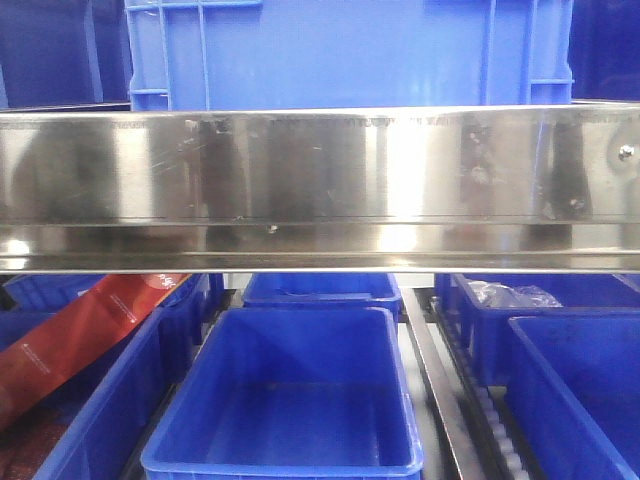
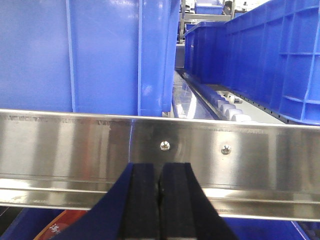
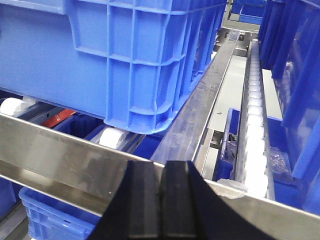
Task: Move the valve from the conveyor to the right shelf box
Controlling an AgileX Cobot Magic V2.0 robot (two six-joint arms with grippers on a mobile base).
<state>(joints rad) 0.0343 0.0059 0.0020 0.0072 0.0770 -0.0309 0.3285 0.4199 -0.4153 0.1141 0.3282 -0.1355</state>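
Both hands, left point(image 2: 160, 200) and right point(image 3: 162, 200), closed, face the steel rail point(image 1: 320, 180).

Before me runs the shelf's steel front rail point(image 1: 320, 185), scuffed and shiny. On the upper level a blue crate point(image 1: 350, 50) sits directly on white rollers point(image 3: 112, 137) behind that rail. Below, the lower level carries an open blue bin point(image 1: 290, 400) in the middle, more blue bins either side, the left one point(image 1: 90, 400) holding a red packet point(image 1: 75, 335).
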